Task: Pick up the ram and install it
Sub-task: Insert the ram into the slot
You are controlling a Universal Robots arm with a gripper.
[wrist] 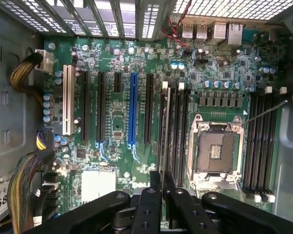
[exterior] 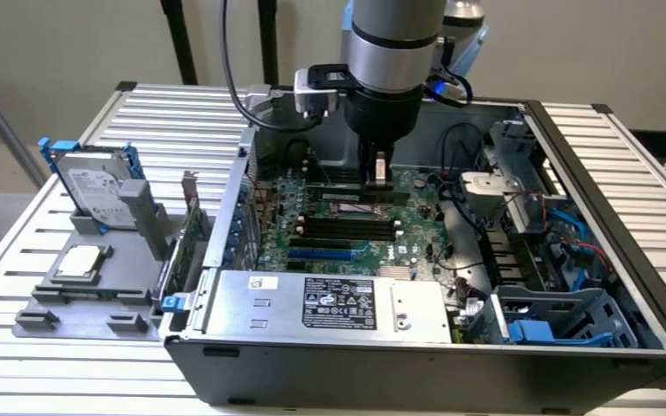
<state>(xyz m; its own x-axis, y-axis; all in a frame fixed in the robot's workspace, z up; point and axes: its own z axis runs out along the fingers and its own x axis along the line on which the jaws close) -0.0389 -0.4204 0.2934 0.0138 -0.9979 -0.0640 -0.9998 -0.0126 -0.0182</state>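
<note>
Wrist view: hand (wrist: 162, 187) looks pinched shut on the ram (wrist: 164, 131), edge-on over the motherboard (wrist: 117, 126) slots; seating needs careful alignment.

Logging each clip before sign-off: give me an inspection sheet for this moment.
Surface: slatted metal table carrying an open computer case.
Job's things: ram held edge-on above the motherboard, over the black slots beside the empty CPU socket.
Clutter: hard drive in a blue frame and a chip on a grey stand, outside the case.
Grippers: gripper, fingers closed on the ram.
Cables: bundled wires along the board edge; blue cables in the case.
Surroundings: plain wall; dark upright poles and a grey metal bar by the table.
</note>
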